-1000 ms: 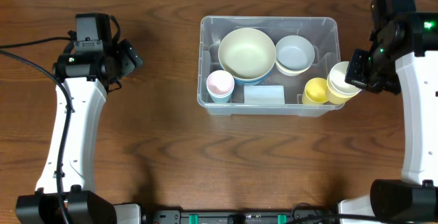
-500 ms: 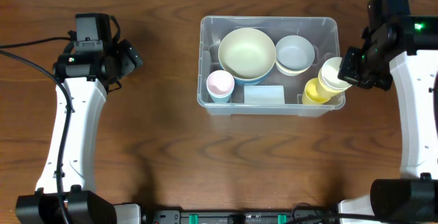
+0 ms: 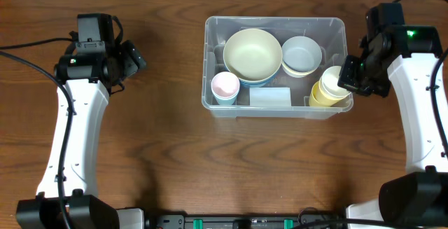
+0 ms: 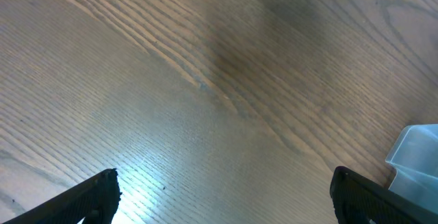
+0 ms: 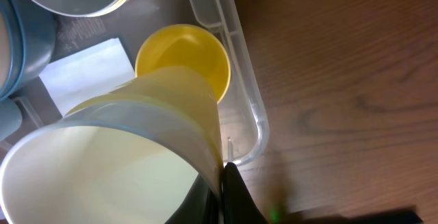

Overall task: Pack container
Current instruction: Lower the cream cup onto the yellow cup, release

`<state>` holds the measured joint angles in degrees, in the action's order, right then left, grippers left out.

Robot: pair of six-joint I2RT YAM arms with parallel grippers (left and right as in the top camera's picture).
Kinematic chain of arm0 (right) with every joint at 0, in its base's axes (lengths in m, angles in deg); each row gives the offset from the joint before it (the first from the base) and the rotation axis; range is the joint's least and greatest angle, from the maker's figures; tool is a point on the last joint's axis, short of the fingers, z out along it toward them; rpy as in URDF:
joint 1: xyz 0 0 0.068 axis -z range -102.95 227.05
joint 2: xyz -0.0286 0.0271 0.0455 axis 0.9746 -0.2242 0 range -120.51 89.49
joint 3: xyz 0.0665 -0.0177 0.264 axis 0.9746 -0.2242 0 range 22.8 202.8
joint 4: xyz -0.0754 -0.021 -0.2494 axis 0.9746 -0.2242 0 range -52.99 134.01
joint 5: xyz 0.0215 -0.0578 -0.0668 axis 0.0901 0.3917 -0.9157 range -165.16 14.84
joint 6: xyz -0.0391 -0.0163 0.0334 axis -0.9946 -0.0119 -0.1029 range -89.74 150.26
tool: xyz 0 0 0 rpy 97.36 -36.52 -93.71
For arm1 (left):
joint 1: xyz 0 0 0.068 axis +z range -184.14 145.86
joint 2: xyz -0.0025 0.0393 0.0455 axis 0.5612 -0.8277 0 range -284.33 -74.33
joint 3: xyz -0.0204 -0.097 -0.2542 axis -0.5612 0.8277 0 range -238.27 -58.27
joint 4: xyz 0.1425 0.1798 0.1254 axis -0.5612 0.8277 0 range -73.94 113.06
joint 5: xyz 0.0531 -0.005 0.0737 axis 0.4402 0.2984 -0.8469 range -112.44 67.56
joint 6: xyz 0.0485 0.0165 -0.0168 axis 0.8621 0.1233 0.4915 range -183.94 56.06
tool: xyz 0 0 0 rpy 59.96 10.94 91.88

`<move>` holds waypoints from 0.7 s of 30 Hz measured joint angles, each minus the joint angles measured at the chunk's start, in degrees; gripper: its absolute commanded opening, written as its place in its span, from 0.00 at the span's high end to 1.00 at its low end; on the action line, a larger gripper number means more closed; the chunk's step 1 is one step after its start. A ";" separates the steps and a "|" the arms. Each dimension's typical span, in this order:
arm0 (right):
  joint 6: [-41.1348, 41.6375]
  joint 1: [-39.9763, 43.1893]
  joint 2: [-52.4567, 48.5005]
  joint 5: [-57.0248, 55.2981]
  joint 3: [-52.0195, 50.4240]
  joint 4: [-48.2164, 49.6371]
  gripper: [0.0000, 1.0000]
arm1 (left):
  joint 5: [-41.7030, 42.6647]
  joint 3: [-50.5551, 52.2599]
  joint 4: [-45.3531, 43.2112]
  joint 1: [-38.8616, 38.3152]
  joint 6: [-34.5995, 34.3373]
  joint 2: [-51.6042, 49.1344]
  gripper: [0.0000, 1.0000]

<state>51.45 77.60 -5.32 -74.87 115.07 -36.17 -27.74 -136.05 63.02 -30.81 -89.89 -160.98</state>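
The container point(image 3: 274, 22) is a clear plastic bin at the middle back of the table. It holds a large cream bowl point(image 3: 253, 54), a pale blue bowl point(image 3: 302, 52), a pink cup point(image 3: 225, 85), a white flat piece point(image 3: 271, 97) and a yellow cup point(image 3: 319, 96). My right gripper point(image 3: 352, 80) is shut on the wall of a cream cup point(image 3: 335, 79), tilted over the yellow cup at the bin's right front corner. The right wrist view shows the cream cup point(image 5: 123, 155) pinched at my gripper point(image 5: 222, 183), above the yellow cup point(image 5: 183, 59). My left gripper point(image 3: 136, 57) stands open over bare wood, far left.
In the left wrist view, my open left gripper point(image 4: 222, 190) has only wood grain between its fingers point(image 4: 96, 193), and a corner of the bin point(image 4: 417, 162) shows at the right edge. The bin's right wall point(image 5: 239, 80) runs beside the yellow cup.
My right gripper has carried the cream cup leftward, from beside the bin's right end to over the yellow cup inside it. The left arm has not moved.
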 measured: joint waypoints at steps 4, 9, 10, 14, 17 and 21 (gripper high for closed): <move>0.00 0.02 0.00 0.00 -0.07 1.62 0.99 | 0.00 0.00 0.02 0.00 0.00 0.00 0.02; 0.02 0.50 0.00 0.04 -0.09 1.99 0.99 | 0.00 0.00 0.26 0.00 0.00 0.00 0.02; 0.02 0.50 0.00 0.00 -0.09 2.14 0.99 | 0.00 0.00 0.26 0.00 0.02 0.00 0.02; 0.02 0.66 -0.15 0.02 -0.09 3.30 0.99 | 0.00 0.00 0.39 0.00 0.00 0.00 0.02; 0.00 0.70 -0.96 0.02 -0.09 3.78 0.99 | 0.00 0.00 0.42 0.00 0.00 0.00 0.02; 0.00 0.72 -2.75 0.02 -0.09 4.24 0.99 | 0.00 0.00 0.42 0.00 0.00 0.00 0.02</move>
<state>51.45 78.33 -8.07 -74.84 114.98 -31.93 -27.74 -136.05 63.44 -30.81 -89.89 -160.98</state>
